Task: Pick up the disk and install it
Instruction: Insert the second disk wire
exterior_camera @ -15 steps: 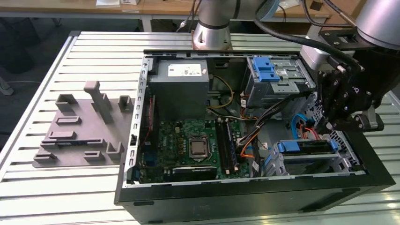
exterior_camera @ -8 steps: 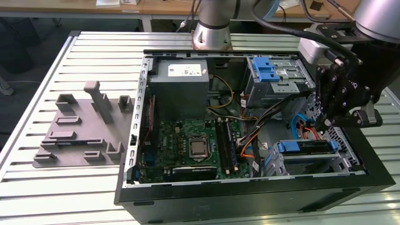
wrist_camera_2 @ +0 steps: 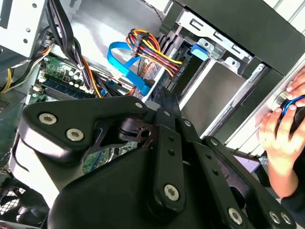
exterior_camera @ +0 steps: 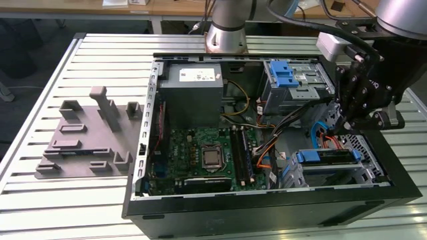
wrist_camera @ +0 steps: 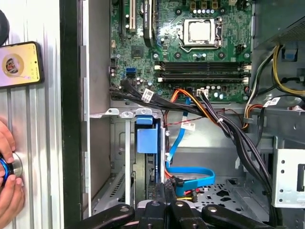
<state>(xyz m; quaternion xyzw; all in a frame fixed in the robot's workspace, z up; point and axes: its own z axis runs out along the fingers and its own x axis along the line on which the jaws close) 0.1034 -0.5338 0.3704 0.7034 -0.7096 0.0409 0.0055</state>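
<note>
Here the tool (exterior_camera: pixel 347 127) hovers inside the open computer case (exterior_camera: pixel 267 207), fingers together and empty, just above the disk (exterior_camera: pixel 327 157) sitting in its bay. Judging by this, a good finish means pressing the disk squarely home, clear of the blue cable (wrist_camera: pixel 188 171).

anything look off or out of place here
A person's hand rests on a knob on the table beside the case, close to the gripper working over the disk in its bay. A phone lies there too.
</note>
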